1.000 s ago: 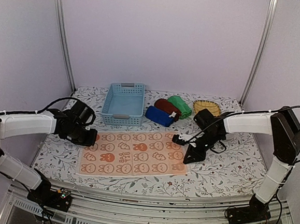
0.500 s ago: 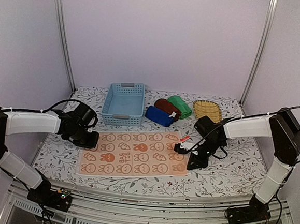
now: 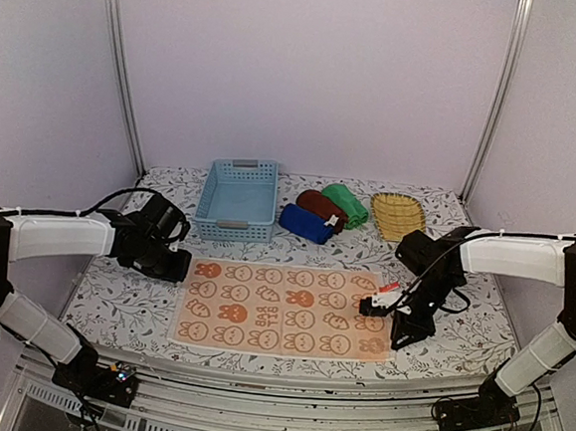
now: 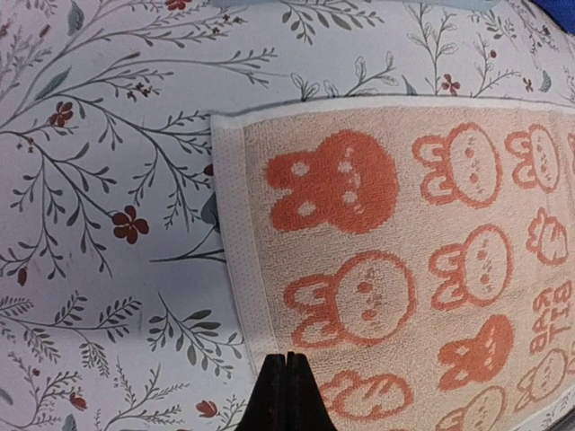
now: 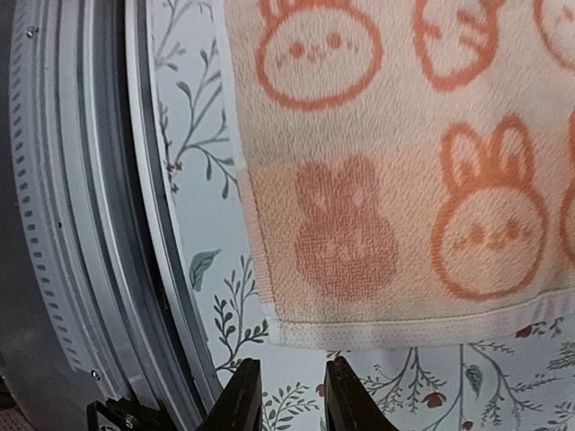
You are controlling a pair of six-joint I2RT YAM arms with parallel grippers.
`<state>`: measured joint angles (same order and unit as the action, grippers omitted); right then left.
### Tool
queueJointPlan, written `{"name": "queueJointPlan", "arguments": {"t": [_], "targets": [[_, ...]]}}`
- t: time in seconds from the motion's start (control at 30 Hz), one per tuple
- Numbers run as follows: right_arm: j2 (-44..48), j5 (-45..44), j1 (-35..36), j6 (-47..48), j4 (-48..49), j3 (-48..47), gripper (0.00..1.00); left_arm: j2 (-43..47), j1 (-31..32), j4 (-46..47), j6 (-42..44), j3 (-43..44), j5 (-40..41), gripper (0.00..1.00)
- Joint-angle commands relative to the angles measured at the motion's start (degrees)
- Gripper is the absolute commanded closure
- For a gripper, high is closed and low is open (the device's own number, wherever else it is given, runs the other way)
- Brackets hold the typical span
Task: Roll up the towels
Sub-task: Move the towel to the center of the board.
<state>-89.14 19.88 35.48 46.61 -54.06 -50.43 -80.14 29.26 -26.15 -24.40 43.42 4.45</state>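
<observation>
Already the blue towel (image 3: 305, 223), maroon towel (image 3: 319, 205) and green towel (image 3: 346, 204) sat rolled at upper centre; the orange towel (image 3: 286, 310) lay flat at lower centre, not yet rolled, left gripper (image 4: 287, 391) closed and empty, right gripper (image 5: 286, 395) narrowly parted, empty

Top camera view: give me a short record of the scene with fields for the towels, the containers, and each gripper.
Unrolled: orange towel, flat at the front
Rolled: dark blue towel, maroon towel, green towel, bunched at the back
Containers: blue basket left of the rolls, wicker tray right of them
Left: left gripper shut, tips at the orange towel's left border
Right: right gripper slightly open, nothing between the fingers, just off the towel's hem
</observation>
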Motion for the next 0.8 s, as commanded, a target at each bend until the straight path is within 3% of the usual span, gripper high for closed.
{"name": "queueJointPlan", "arguments": {"t": [0.0, 0.17, 0.37, 0.77], "targets": [[1.7, 7.6, -2.9, 1.3, -3.3, -11.3, 0.71, 0.1, 0.2, 3.5, 1.9, 2.7, -0.8, 1.0], [-8.6, 6.9, -9.6, -8.5, 5.7, -20.9, 0.75, -3.0, -0.5, 10.7, 2.9, 3.9, -0.9, 1.0], [-17.6, -1.2, -10.2, -17.8, 11.1, -26.2, 0.8, -11.7, -2.3, 12.2, 4.7, 9.2, -1.9, 1.0], [-25.4, -11.2, -10.4, -18.6, 16.1, -25.2, 0.84, -20.2, -4.1, 15.5, 4.7, 10.2, -3.2, 1.0]]}}
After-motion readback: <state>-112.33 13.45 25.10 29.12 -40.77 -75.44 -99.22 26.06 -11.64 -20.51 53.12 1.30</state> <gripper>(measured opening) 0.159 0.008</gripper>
